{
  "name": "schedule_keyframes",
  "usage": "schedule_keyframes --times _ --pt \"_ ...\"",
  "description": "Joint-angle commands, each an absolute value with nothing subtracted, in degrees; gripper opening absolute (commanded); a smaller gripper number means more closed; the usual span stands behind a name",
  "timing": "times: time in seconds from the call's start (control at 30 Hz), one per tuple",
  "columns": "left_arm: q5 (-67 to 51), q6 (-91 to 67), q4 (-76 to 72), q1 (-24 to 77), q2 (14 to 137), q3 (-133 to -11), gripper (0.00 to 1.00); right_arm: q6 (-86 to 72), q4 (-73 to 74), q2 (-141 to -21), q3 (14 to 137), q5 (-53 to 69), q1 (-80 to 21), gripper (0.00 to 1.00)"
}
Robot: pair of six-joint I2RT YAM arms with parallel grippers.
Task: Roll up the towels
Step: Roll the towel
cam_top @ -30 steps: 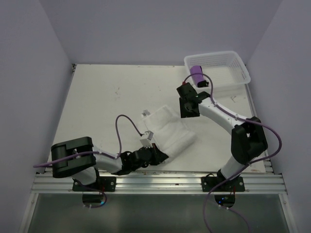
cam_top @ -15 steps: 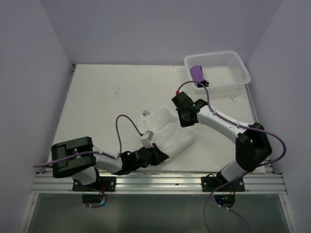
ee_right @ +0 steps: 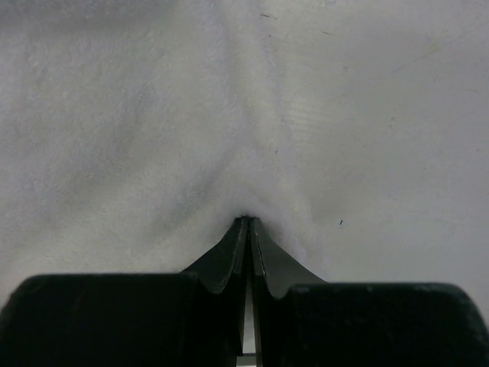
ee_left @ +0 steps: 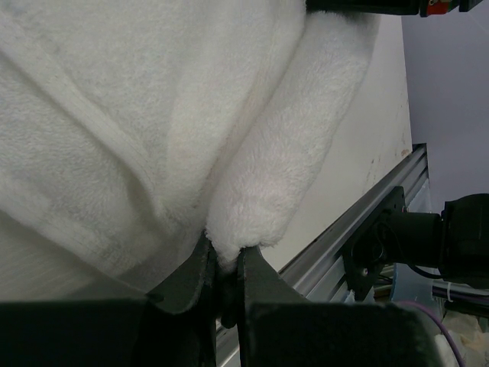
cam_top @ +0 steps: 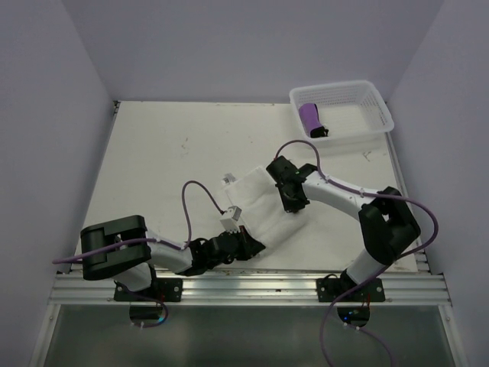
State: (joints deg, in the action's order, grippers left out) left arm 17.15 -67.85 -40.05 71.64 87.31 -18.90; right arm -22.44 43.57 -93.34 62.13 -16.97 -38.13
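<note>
I am counting two towels: one white towel and one purple towel. I am seeing one basket and one table. I am bringing two grippers of my own, the left gripper and the right gripper. I am also making out what may be two small white tags, too small to tell for sure.

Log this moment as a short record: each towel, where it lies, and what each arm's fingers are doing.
purple towel: rolled up, lying in the basket at the far right
white towel: unrolled, rumpled on the table between the two arms
left fingers: closed on a fold at the white towel's near edge
right fingers: closed, pinching a pucker of the white towel
task state: purple towel rolled, white towel not yet
</note>
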Motion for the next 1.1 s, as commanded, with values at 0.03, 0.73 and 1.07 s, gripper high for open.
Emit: schedule_keyframes --times 0.03,0.73,1.07 --pt "16.5 -67.0 -31.3 71.8 88.2 -17.4 0.0 -22.4 42.3 -95.2 60.6 -15.9 -38.1 0.07" --pt "18.7 -72.9 -29.9 71.9 83.9 -12.4 0.0 -18.3 39.4 -102.7 61.1 -11.3 -34.2 0.11" --pt "20.3 -80.2 -31.1 71.8 82.1 -6.8 0.0 -17.6 41.0 -103.6 64.4 -10.2 -32.5 0.22"
